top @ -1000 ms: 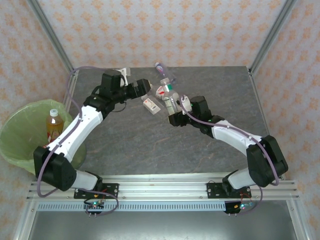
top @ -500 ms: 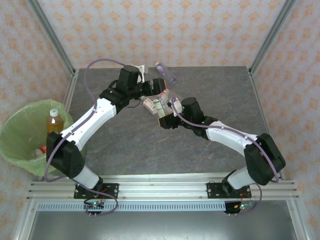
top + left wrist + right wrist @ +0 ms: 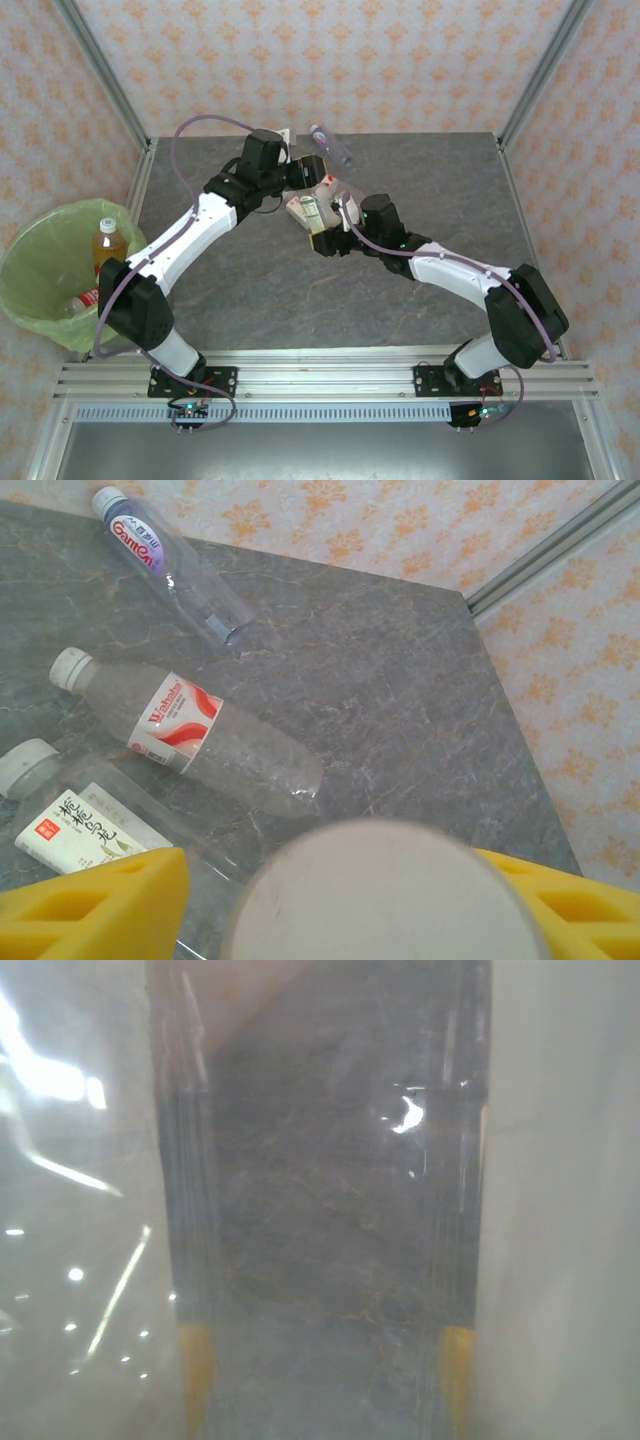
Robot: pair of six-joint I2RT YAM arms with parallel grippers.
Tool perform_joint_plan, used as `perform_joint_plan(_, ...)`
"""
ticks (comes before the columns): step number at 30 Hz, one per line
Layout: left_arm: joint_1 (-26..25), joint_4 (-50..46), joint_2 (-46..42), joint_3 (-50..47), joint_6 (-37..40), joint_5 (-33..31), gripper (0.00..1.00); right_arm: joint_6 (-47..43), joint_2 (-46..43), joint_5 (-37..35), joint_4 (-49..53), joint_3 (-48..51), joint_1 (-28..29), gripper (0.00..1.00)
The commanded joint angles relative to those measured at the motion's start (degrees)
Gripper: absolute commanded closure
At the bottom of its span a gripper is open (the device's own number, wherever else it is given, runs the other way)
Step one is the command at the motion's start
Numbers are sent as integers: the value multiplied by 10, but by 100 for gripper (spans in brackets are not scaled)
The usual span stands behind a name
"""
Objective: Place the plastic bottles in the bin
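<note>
Working outward from the near edge, the bin [image 3: 28, 262] sits off the left side of the table [image 3: 250, 290], with an orange-labelled bottle [image 3: 105, 248] upright inside. Mid-table, the right gripper [image 3: 324, 236] pinches a clear bottle [image 3: 320, 1210], and its thin wall may buckle and slide out. Just beyond, the left gripper [image 3: 315, 186] straddles a white cap [image 3: 385, 905]. I cannot tell whether it bites, and a round cap could squirt free. The two grippers sit very close, so either lift risks a collision. It could also knock the red-white bottle [image 3: 190, 738] or, farther back, the purple-labelled bottle [image 3: 160, 560] into a roll.
</note>
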State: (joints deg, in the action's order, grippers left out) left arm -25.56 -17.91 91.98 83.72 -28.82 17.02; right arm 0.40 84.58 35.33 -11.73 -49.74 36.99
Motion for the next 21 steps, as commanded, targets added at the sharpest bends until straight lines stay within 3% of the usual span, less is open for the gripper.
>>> perform_joint_plan(1,-6,-17,8,31,12,-18,37,1,7,21,-28,-22,7,100)
perform_joint_plan(5,-5,-18,9,28,8,-23,50,3,14,16,-28,-28,7,98)
perform_joint_plan(12,-6,-21,0,26,16,-27,59,8,21,9,-34,-31,8,90)
perform_joint_plan(18,-6,-27,-10,20,12,-57,73,13,16,-17,-43,-25,7,55)
perform_joint_plan(21,-6,-26,-11,19,10,-59,99,9,13,-32,-40,-24,7,42)
